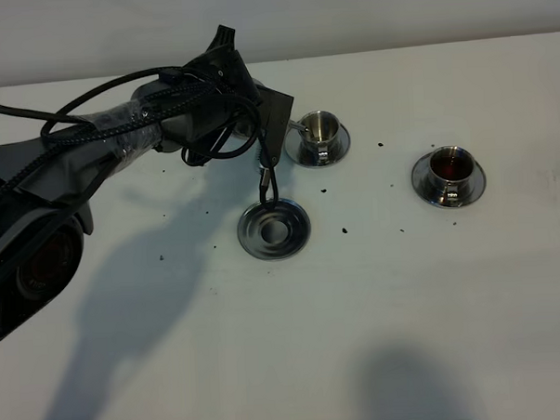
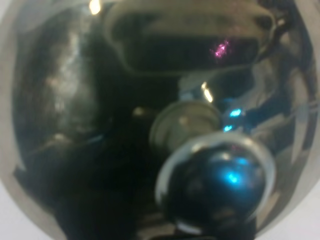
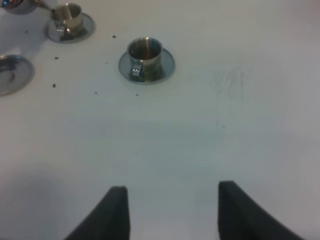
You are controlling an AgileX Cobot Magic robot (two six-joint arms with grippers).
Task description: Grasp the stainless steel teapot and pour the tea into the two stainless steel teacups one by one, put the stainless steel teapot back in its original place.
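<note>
My left gripper (image 1: 274,122) holds the stainless steel teapot off the table; in the exterior view the arm hides all but its thin spout (image 1: 298,127), which reaches toward the left teacup (image 1: 320,127). The left wrist view is filled by the teapot's domed lid (image 2: 75,115) and knob (image 2: 215,185); the fingers do not show. The right teacup (image 1: 448,168) holds dark red tea. The wide empty saucer (image 1: 274,230), the original place, lies bare below the arm. My right gripper (image 3: 172,210) is open and empty, well above bare table, apart from both cups (image 3: 145,55) (image 3: 67,20).
A black cable loop (image 1: 268,184) hangs from the left arm over the wide saucer. Dark specks (image 1: 344,230) dot the white table (image 1: 378,317) around the cups. The table's far edge meets a pale wall (image 1: 392,10).
</note>
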